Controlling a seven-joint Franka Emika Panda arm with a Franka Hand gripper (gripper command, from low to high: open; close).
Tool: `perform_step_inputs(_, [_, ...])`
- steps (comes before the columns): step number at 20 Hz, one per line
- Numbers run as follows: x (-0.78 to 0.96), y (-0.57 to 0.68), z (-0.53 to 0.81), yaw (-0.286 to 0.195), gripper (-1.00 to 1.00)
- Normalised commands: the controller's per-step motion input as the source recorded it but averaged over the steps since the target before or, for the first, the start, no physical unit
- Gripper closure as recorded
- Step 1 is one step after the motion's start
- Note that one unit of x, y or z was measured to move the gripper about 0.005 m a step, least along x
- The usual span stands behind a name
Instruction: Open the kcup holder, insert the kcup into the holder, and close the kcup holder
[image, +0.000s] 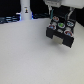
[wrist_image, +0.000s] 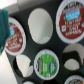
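Note:
The black kcup holder (image: 60, 33) stands at the exterior view's right with its drawer pulled out, round slots facing up. My gripper (image: 59, 15) hangs just above the drawer; its fingers are blurred. In the wrist view the drawer (wrist_image: 50, 42) fills the frame. A green-topped kcup (wrist_image: 45, 63) sits in one slot, also seen as a green spot (image: 61, 25) in the exterior view. Red-and-white pods (wrist_image: 70, 20) (wrist_image: 15, 37) fill other slots. Several round slots are empty. A teal shape (wrist_image: 4, 25) at the frame's edge is too blurred to identify.
A tall white bottle-like object (image: 25, 9) with a blue base stands at the back, at the exterior view's left. Dark clutter runs along the back edge. The white tabletop (image: 25, 55) spreads in front of the holder.

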Motion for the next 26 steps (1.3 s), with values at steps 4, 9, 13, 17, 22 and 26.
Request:
perform_step_inputs(4, [0.59, -0.35, 0.09, 0.049, -1.0])
perform_step_inputs(9, [0.65, -0.29, 0.03, 0.047, -1.0])
perform_step_inputs(13, [0.72, -0.17, 0.0, 0.052, -1.0])
perform_step_inputs(17, [0.77, 0.02, -0.02, 0.062, -1.0])
perform_step_inputs(22, [0.53, 0.21, -0.17, 0.126, -1.0])
perform_step_inputs(26, [0.27, 0.19, -0.15, 0.227, -1.0])
